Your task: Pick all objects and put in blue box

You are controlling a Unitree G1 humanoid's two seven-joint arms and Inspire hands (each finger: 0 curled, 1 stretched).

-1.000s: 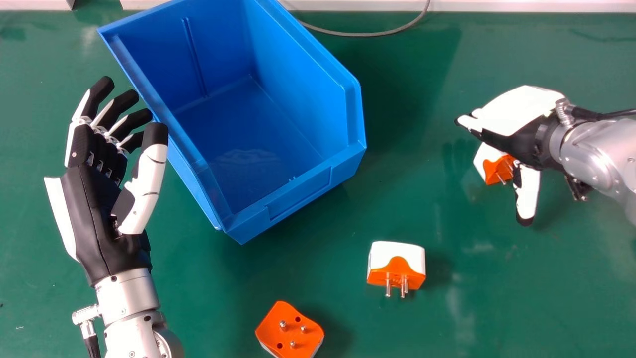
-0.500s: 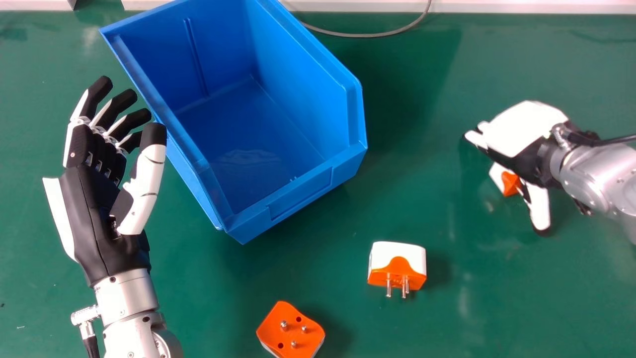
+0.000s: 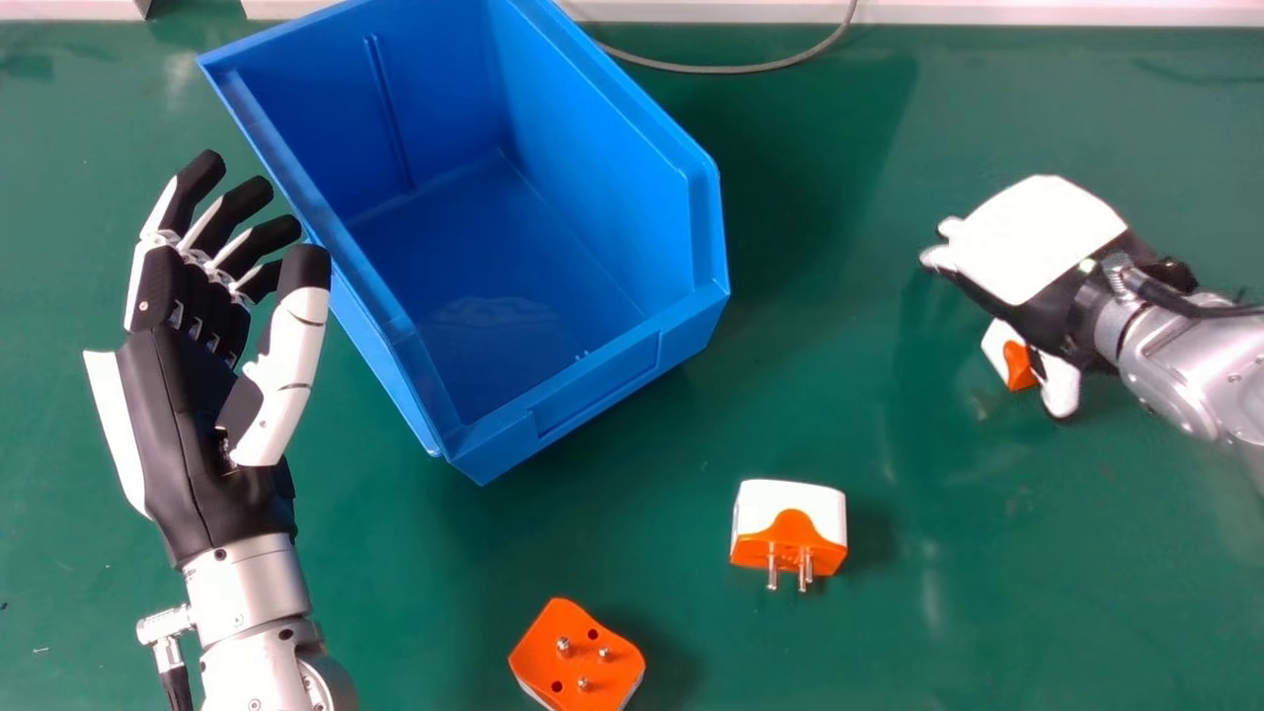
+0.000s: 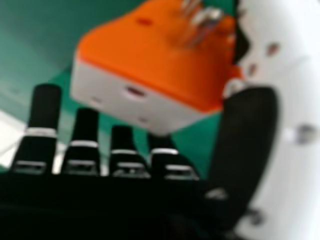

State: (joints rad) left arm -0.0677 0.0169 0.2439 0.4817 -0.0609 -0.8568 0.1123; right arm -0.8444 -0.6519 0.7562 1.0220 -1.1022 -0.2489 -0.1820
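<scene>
None in the blue box (image 3: 592,395), three plug adapters (image 3: 578,657) to go! Right hand (image 3: 1037,242)'s open over one, ungripped; left hand (image 3: 183,434)'s open, idle.

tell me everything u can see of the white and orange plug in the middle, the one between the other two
The plug is a blocky, plastic-looking piece, smooth white on top, with an orange pin face whose curved edge rises in an arch. Three shiny metal pins stick out toward the robot. It lies on its side on the green table, nearer the robot than the blue box and right of it. No robot hand touches it.
</scene>
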